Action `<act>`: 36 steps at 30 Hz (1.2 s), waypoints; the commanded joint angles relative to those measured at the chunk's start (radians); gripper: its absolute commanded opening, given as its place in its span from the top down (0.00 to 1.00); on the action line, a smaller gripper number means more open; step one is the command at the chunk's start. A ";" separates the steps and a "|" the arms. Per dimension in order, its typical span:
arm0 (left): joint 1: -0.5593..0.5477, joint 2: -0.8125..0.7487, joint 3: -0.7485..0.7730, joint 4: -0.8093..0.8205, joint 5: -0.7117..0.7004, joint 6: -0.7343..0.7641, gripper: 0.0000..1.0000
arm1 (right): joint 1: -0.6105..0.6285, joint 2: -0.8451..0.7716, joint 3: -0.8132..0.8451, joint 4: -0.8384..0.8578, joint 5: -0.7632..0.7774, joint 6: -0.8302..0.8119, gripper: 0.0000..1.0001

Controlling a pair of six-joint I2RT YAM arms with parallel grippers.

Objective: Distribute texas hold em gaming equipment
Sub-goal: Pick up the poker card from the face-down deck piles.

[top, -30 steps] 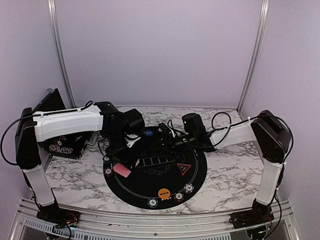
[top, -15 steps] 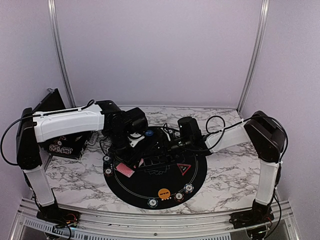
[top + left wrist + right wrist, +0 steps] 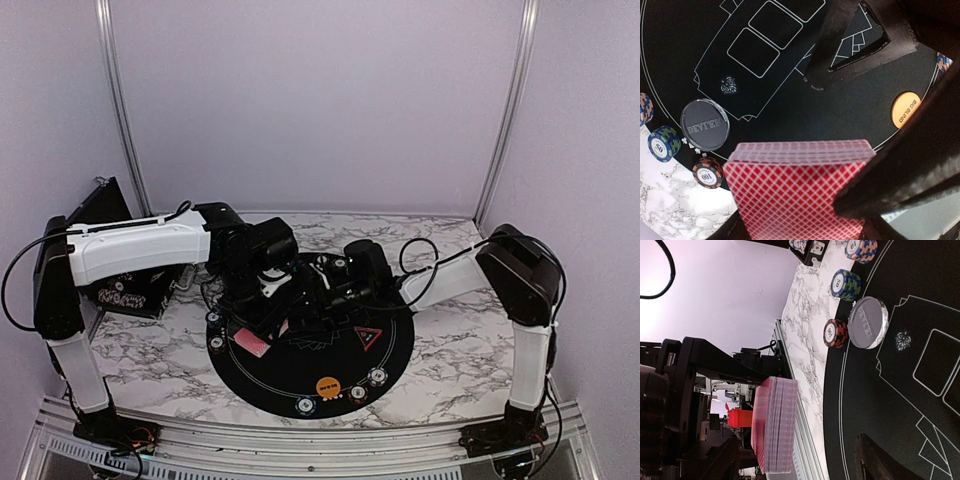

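Left hand [image 3: 258, 325] clamps card deck [image 3: 800, 192]; right hand [image 3: 303, 308] spread alongside.

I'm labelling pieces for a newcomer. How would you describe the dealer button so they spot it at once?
Find the large round black mat. At its left edge, seen from above, sit striped poker chips; the dealer button lies just inside them. It alone is a plain grey disc, wider than the chips, printed DEALER.

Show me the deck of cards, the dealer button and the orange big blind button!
deck of cards [image 3: 795, 195]: left wrist view, middle of its red checked back.
dealer button [image 3: 705, 125]: left wrist view, on the word in its centre.
big blind button [image 3: 906, 110]: left wrist view, centre of the orange disc.
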 commanded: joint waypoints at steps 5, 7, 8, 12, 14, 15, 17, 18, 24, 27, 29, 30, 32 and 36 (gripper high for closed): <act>-0.006 0.015 0.048 -0.024 0.006 0.012 0.48 | 0.024 0.042 0.067 0.046 -0.023 0.021 0.24; -0.006 0.012 0.047 -0.025 0.007 0.011 0.48 | 0.032 0.053 0.078 0.047 -0.026 0.021 0.24; -0.006 0.011 0.047 -0.024 0.007 0.012 0.48 | 0.035 0.058 0.084 0.046 -0.028 0.021 0.24; -0.006 0.008 0.047 -0.024 0.007 0.013 0.48 | 0.048 0.075 0.107 0.036 -0.031 0.017 0.24; -0.006 0.008 0.047 -0.024 0.004 0.013 0.48 | 0.052 0.085 0.115 0.036 -0.031 0.020 0.24; -0.006 0.007 0.048 -0.024 0.004 0.014 0.48 | 0.054 0.089 0.116 0.034 -0.031 0.018 0.24; -0.006 0.006 0.049 -0.024 0.004 0.013 0.48 | 0.054 0.093 0.121 0.028 -0.028 0.016 0.24; -0.006 0.006 0.049 -0.024 0.004 0.012 0.48 | 0.054 0.093 0.121 0.021 -0.024 0.012 0.24; -0.006 0.003 0.057 -0.024 -0.013 0.011 0.48 | 0.054 0.096 0.142 -0.083 0.014 -0.056 0.25; -0.006 0.000 0.059 -0.026 -0.018 0.007 0.48 | 0.049 0.091 0.140 -0.115 0.028 -0.077 0.26; -0.006 -0.003 0.058 -0.026 -0.023 0.007 0.48 | 0.045 0.085 0.138 -0.129 0.037 -0.090 0.26; -0.006 -0.003 0.058 -0.026 -0.026 0.007 0.48 | 0.043 0.082 0.136 -0.133 0.042 -0.095 0.26; -0.006 -0.004 0.059 -0.026 -0.027 0.005 0.48 | 0.039 0.076 0.133 -0.142 0.050 -0.102 0.26; -0.006 -0.008 0.058 -0.026 -0.031 0.002 0.48 | 0.033 0.070 0.128 -0.153 0.059 -0.113 0.27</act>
